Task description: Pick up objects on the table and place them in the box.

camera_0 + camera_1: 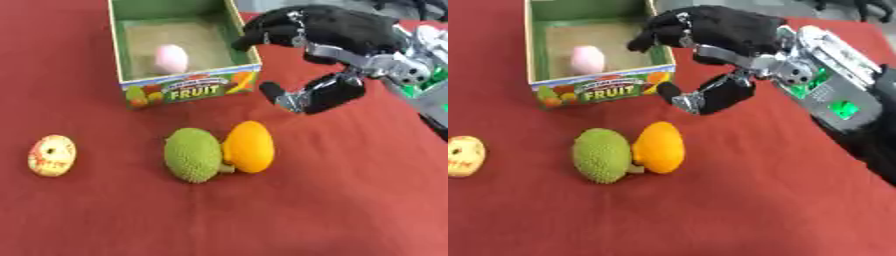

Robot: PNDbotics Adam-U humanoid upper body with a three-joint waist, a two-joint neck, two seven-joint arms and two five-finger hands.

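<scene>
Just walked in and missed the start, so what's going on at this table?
A humanoid robot is putting toy fruit into a cardboard box labelled FRUIT. A pink fruit already lies inside. Its right hand hangs beside the box's right wall, open and holding nothing. On the red cloth in front lie a green bumpy fruit touching an orange fruit, and a yellowish fruit off to the left.

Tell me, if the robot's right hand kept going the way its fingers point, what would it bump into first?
Probably the box. The right hand points left toward its near corner, above the table. Depth is unclear, so it might pass over the rim.
</scene>
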